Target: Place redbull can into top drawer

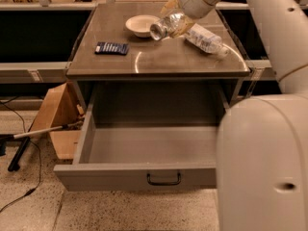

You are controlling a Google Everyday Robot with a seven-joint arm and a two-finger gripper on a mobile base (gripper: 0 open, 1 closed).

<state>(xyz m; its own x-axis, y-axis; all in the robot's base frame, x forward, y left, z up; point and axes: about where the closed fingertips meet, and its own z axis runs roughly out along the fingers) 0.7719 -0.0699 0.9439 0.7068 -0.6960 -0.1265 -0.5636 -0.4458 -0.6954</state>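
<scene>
The redbull can [164,27], silver with a shiny round end, hangs tilted on its side just above the tabletop, right of the white bowl [139,25]. My gripper [174,22] comes in from the upper right and is shut on the can's far end. The top drawer [139,175] is pulled wide out below the table, grey, with a small black handle [164,179] centred on its front. Its inside shows nothing in it. My arm's large white links hide the drawer's right end.
A clear plastic water bottle [208,39] lies on the table right of the can. A flat dark blue packet [111,48] lies at the table's left. A cardboard box [57,121] and a pole with cables stand on the floor left of the drawer.
</scene>
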